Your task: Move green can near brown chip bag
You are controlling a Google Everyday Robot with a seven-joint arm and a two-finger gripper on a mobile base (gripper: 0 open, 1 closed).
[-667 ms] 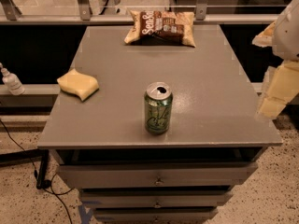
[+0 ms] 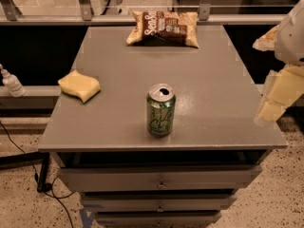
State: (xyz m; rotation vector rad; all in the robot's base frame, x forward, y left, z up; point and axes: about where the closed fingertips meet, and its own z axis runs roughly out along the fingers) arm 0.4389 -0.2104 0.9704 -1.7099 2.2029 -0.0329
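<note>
The green can (image 2: 160, 110) stands upright near the front middle of the grey table (image 2: 213, 80), its silver top opened. The brown chip bag (image 2: 164, 28) lies flat at the far edge of the table, well behind the can. My gripper (image 2: 278, 96) hangs at the right edge of the view, beside the table's right side and to the right of the can, touching neither the can nor the bag. It holds nothing that I can see.
A yellow sponge (image 2: 80, 85) lies on the table's left side. Drawers (image 2: 159, 182) sit under the tabletop. A small white bottle (image 2: 10, 82) stands on a ledge to the left. A rail and glass run behind the table.
</note>
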